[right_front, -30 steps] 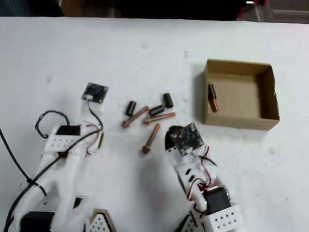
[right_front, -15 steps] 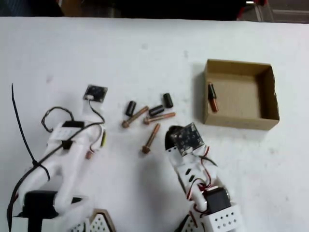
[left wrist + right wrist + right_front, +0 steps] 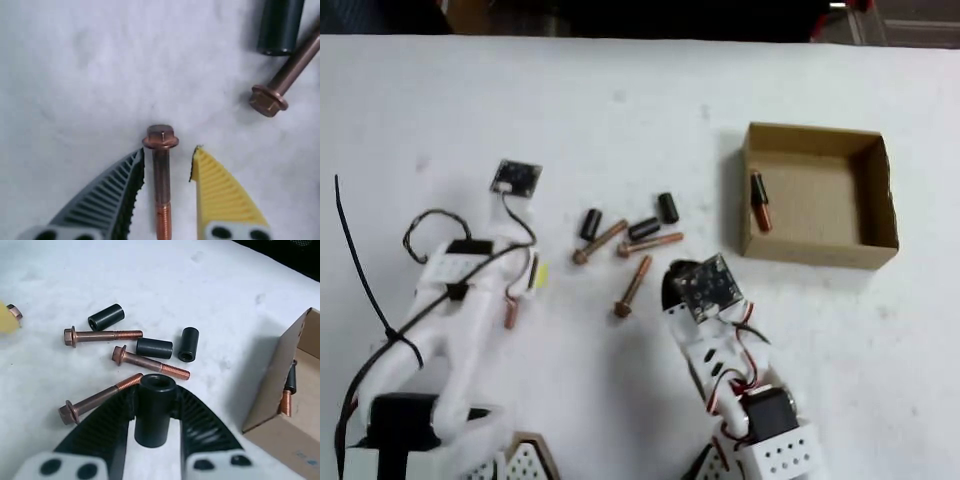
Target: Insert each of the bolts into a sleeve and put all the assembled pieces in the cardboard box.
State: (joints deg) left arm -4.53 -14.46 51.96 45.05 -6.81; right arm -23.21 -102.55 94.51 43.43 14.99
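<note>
One risk: the left gripper (image 3: 168, 149) stands with fingers apart astride a copper bolt (image 3: 161, 170) left of the loose pile (image 3: 638, 232) (yellow finger (image 3: 220, 195) clear), so closing could skew it on the table.

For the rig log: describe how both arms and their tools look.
Left arm: white plastic shell, looping black cables; left tool has one dark grey and one yellow ribbed finger. Right arm: white shell, black motor, red and black wires; right tool has two black ribbed fingers.
</note>
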